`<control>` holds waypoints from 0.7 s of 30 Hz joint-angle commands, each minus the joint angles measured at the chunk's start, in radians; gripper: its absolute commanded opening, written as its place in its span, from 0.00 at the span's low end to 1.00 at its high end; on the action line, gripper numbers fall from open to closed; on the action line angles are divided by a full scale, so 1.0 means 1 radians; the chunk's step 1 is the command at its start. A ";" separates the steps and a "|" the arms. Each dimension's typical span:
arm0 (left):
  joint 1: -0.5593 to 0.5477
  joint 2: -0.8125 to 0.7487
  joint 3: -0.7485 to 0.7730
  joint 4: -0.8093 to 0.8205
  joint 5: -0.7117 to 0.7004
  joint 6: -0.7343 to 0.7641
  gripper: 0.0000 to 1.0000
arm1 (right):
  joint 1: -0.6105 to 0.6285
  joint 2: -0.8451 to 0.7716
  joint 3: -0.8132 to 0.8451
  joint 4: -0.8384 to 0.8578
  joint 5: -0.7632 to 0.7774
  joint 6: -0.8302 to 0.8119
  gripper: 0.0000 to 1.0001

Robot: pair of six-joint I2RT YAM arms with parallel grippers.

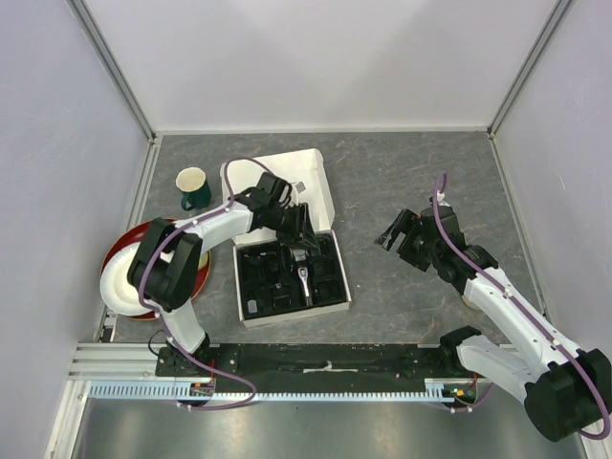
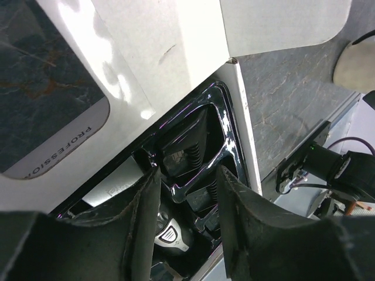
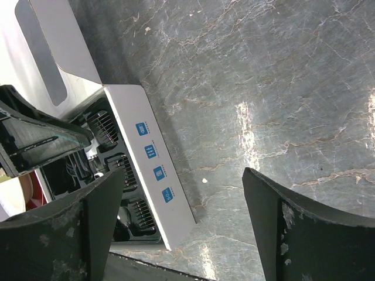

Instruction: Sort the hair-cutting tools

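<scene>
Left gripper (image 2: 187, 172) first: it's down over the box with its two black fingers (image 2: 140, 228) spread a moderate way apart and nothing clamped between them. Glossy moulding shows right through the gap. Just below those fingers you can see the silver-and-black handheld electric clipper (image 2: 169, 235). It's lying in the middle recess of the shiny black plastic tray (image 2: 220, 111), with its silver face up. Whether a fingertip actually touches it, I can't tell from here.

Around the clipper, the small ribbed black plastic comb guards (image 3: 139, 212) sit in their own pockets along the tray's edge. The tray is nested in the white cardboard box (image 1: 287, 320), which has its lid flap thrown open on the far side. Along the box's outer wall runs a row of small blue square icons (image 3: 153, 163).

Over to the right gripper (image 3: 183, 175): it's spread wide and carrying nothing. It hangs above the bare grey marbled tabletop (image 1: 411, 172), off to the right of the box and apart from it.

Further out, a dark green mug with a cream inside (image 1: 193, 187) stands upright on the table beyond the left arm. On the table's left edge is a round red dish (image 1: 132, 232) with something white in it, partly hidden under that arm.
</scene>
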 commanded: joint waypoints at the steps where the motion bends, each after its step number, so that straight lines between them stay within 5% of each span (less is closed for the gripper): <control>1: -0.001 -0.066 0.001 -0.021 -0.058 0.037 0.45 | -0.001 -0.012 -0.011 0.019 -0.004 0.007 0.89; 7: -0.002 -0.080 0.003 0.022 -0.021 0.016 0.24 | -0.001 -0.004 -0.013 0.019 -0.002 0.005 0.89; 21: -0.022 0.035 0.066 0.042 -0.013 -0.028 0.23 | 0.000 0.017 -0.015 0.031 -0.002 0.008 0.89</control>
